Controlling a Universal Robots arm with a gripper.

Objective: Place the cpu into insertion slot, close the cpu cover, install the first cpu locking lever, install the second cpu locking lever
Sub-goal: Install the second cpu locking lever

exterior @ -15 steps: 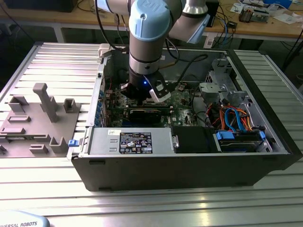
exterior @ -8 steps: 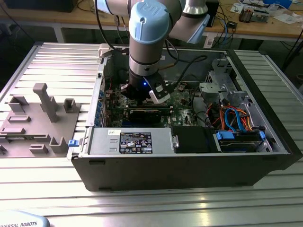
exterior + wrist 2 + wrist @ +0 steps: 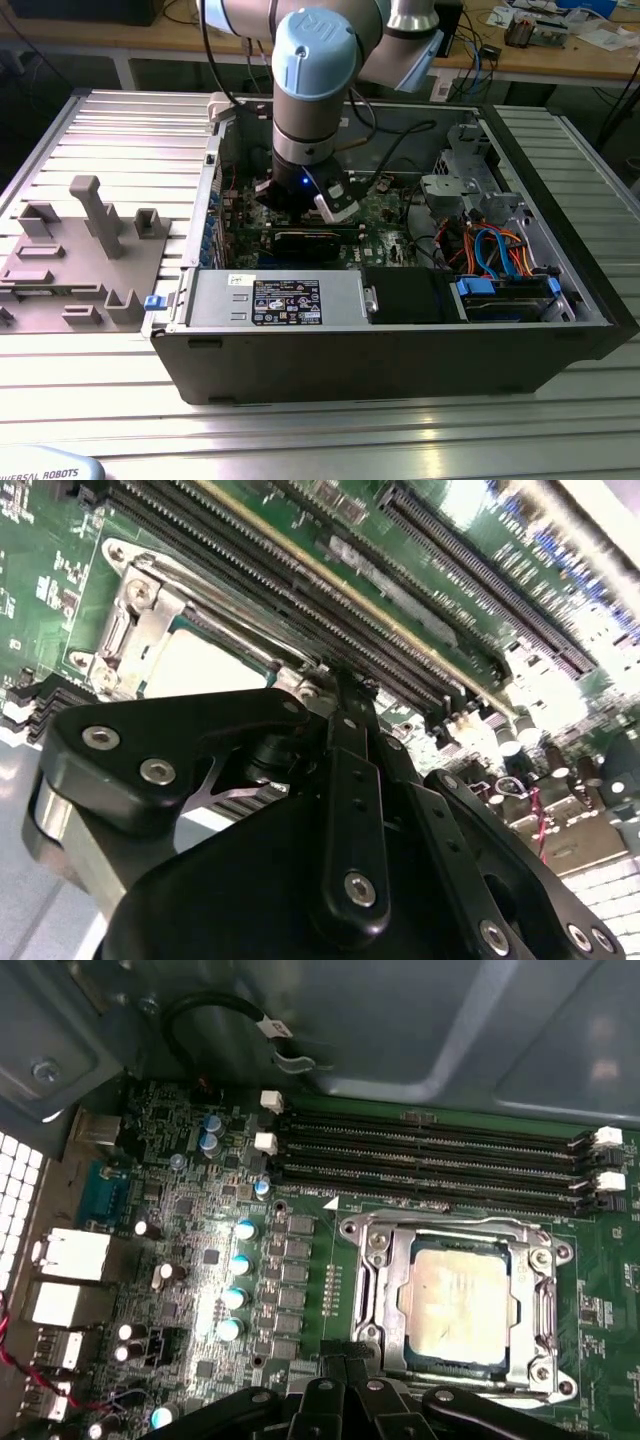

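Arm: reaches down into the open computer case [image 3: 400, 340] that lies on the ribbed table [image 3: 100, 400], its wrist over the motherboard [image 3: 385, 215]
Gripper: gripper [image 3: 345, 1365] low over the board, just beside the socket edge nearest it; in the second wrist view its black linkage [image 3: 350, 810] comes to a narrow tip
Jaws: drawn together, nothing visible between them
Cpu: cpu [image 3: 458, 1300] lies flat and square inside the insertion slot [image 3: 385, 1295], silvery top up
Cpu cover: cpu cover [image 3: 545, 1300] is down around the chip, its frame lying along the cpu's edges and the chip showing through the opening
Locking levers: a thin wire bar [image 3: 440, 1225] runs along the memory-slot side of the socket; whether it is hooked under its catch I cannot tell
Memory slots: four long black memory slots [image 3: 440, 1155] just beyond the socket, apart from the gripper
Step in hand, as I judge it: a lever, since chip and cover look placed
Doing it well: press on the lever's free end only, sweep it down and sideways under its hook, keep the tip off the cpu's top and the nearby capacitors [image 3: 235, 1295]
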